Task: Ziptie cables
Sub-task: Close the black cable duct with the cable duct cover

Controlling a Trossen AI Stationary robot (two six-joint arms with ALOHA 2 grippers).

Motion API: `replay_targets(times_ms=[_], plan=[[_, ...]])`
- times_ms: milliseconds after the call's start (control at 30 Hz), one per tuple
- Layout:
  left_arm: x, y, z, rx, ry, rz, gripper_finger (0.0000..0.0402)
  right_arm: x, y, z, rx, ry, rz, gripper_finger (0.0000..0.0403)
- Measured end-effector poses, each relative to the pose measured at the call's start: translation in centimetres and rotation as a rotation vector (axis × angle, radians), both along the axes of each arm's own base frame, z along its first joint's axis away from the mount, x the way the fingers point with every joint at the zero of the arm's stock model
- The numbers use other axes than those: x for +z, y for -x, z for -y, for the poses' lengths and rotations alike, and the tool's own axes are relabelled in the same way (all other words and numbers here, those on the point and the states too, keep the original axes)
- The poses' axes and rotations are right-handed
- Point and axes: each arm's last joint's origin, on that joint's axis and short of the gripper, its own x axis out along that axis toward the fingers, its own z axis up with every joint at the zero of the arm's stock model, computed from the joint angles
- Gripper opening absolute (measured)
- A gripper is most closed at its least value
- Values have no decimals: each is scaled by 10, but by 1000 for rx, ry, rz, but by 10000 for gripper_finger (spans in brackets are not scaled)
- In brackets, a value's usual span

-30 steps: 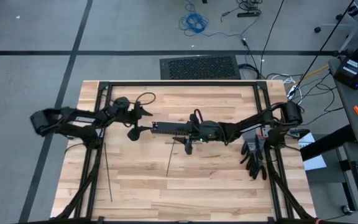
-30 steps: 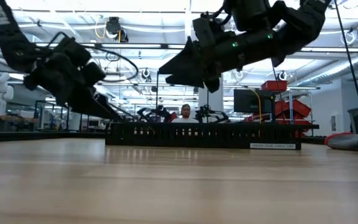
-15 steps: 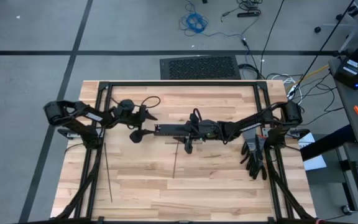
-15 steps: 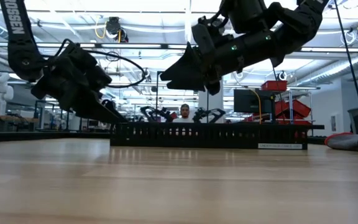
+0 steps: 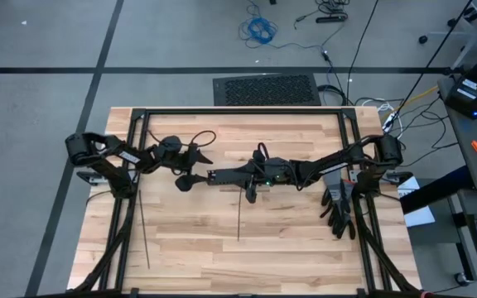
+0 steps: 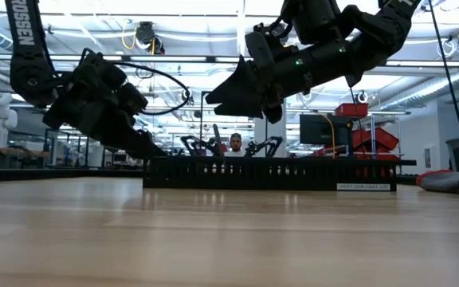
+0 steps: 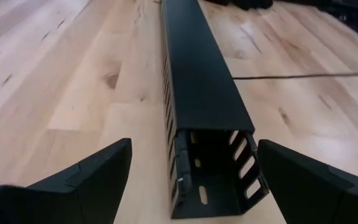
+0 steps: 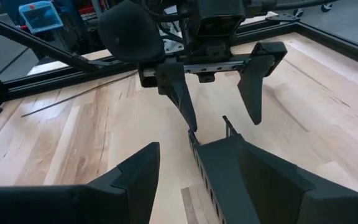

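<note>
One ziptie (image 5: 238, 217) lies beside the black duct (image 7: 194, 87), at right angles to it. The left hand (image 7: 191, 171) and right hand (image 8: 194, 168) gape empty near the same duct end; only the wrist views show this.

My worktop (image 7: 61, 81) is pale wood in planks, smooth and lightly glossy, with visible grain and soft reflections. The slotted duct (image 7: 197, 93) lying on it looks like black moulded plastic with a smooth, slightly shiny top, and the two zipties (image 5: 238, 217) look like thin dark plastic strips. The fingers (image 7: 86, 180) of my left gripper (image 7: 191, 180) look like matt dark plastic, and the floor (image 5: 40, 99) around the worktop is dull grey.
</note>
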Motion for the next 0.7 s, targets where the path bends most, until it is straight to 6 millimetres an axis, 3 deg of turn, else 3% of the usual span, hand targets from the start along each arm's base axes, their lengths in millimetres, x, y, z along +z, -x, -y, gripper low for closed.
replay_targets(times_ms=[233, 467, 700], plan=[[0, -2, 9, 55, 69, -60, 345, -2, 1, 0, 0, 0, -24, 210], [-1, -12, 36, 132, -34, -101, 345, -4, 2, 0, 0, 2, -45, 210], [-2, -13, 41, 198, -82, -112, 345, -7, 1, 1, -4, 5, -51, 210]])
